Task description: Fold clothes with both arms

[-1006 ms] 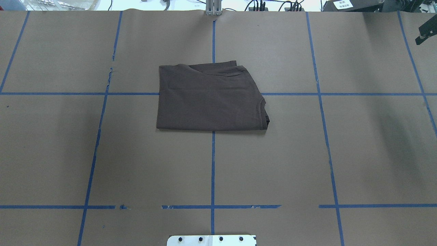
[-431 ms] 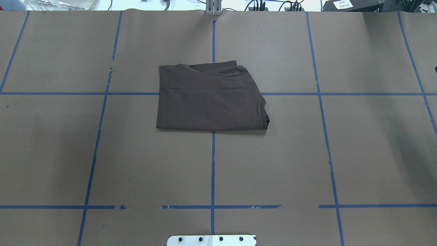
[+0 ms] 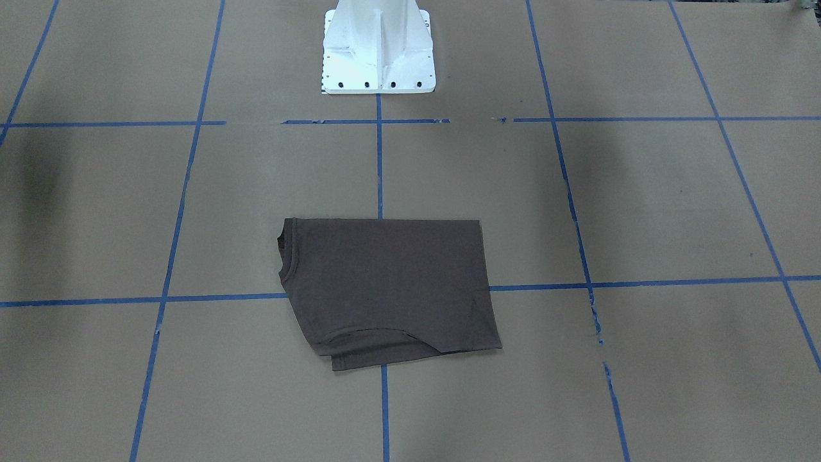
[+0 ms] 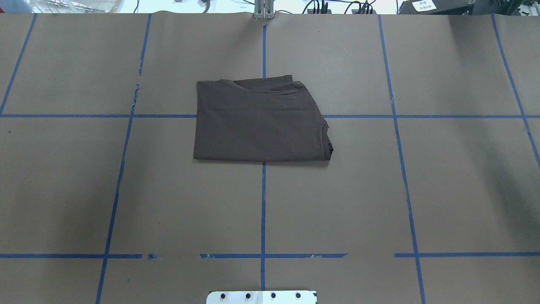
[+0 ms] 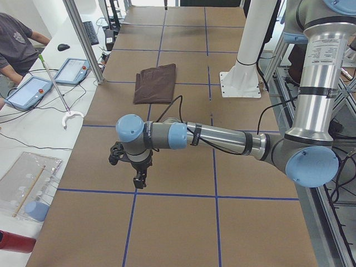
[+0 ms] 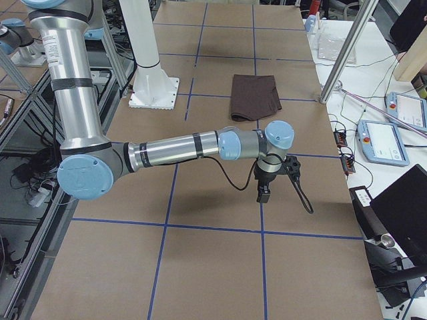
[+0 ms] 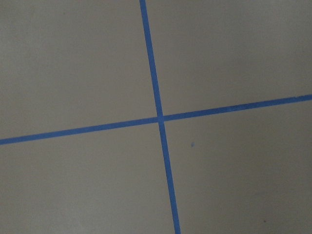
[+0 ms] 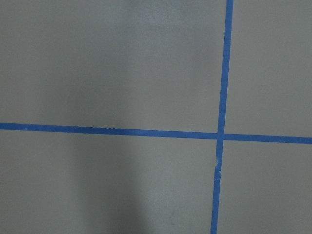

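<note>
Lying flat a little below the middle of the front-facing view, the folded T-shirt (image 3: 388, 289) is seen on the brown paper-covered table (image 3: 641, 205), across a crossing of blue tape lines (image 3: 641, 282). A curved ribbed edge is shown at its left side, and the white pedestal base (image 3: 378, 51) is set at the top centre, well apart from it. In the overhead view the T-shirt is found just above the centre, with that curved edge at its right. In the exterior left view the left arm (image 5: 222, 136) is stretched across the middle of the frame. The left gripper (image 5: 138, 181) is hung pointing down over bare paper at centre left, well apart from the T-shirt in the upper middle; whether its fingers are spread or pressed together cannot be told. In the exterior right view the right arm (image 6: 173, 148) is stretched likewise. The right gripper (image 6: 264, 195) is pointed down right of centre, well apart from the T-shirt above it, and its finger state cannot be told either. In both wrist views only brown paper and a tape crossing are shown.
</note>
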You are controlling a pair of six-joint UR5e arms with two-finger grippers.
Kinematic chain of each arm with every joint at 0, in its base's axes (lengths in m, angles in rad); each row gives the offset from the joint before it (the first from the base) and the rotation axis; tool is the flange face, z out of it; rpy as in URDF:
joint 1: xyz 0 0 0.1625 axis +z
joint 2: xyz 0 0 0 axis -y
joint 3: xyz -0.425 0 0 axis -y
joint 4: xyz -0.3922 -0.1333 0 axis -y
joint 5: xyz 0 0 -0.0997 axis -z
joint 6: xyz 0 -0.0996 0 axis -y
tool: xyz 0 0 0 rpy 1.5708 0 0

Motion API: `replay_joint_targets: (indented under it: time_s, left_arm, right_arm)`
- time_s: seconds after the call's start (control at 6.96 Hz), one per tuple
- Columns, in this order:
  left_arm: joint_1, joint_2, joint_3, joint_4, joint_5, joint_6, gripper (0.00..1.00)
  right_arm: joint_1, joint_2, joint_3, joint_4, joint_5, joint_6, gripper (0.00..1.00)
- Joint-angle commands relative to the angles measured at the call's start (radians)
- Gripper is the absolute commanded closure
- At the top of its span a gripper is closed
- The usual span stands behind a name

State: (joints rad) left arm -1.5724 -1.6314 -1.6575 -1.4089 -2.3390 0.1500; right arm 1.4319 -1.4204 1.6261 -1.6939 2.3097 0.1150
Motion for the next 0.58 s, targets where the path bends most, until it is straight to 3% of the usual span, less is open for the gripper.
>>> replay_joint_targets:
  time_s: [0.0, 0.14, 0.43]
  left_arm:
    - [0.000, 0.024, 0.007, -0.088, -0.032, -0.001, 0.00]
    - [0.000, 0.024, 0.025, -0.114, -0.084, 0.000, 0.00]
    - [0.002, 0.021, 0.021, -0.130, -0.088, -0.003, 0.00]
  right_arm:
    - [-0.004, -0.002, -0.005, -0.009, -0.001, -0.037, 0.00]
    - [-0.002, -0.003, -0.005, -0.027, -0.001, -0.084, 0.00]
    - [-0.004, 0.005, 0.003, -0.036, -0.001, -0.086, 0.00]
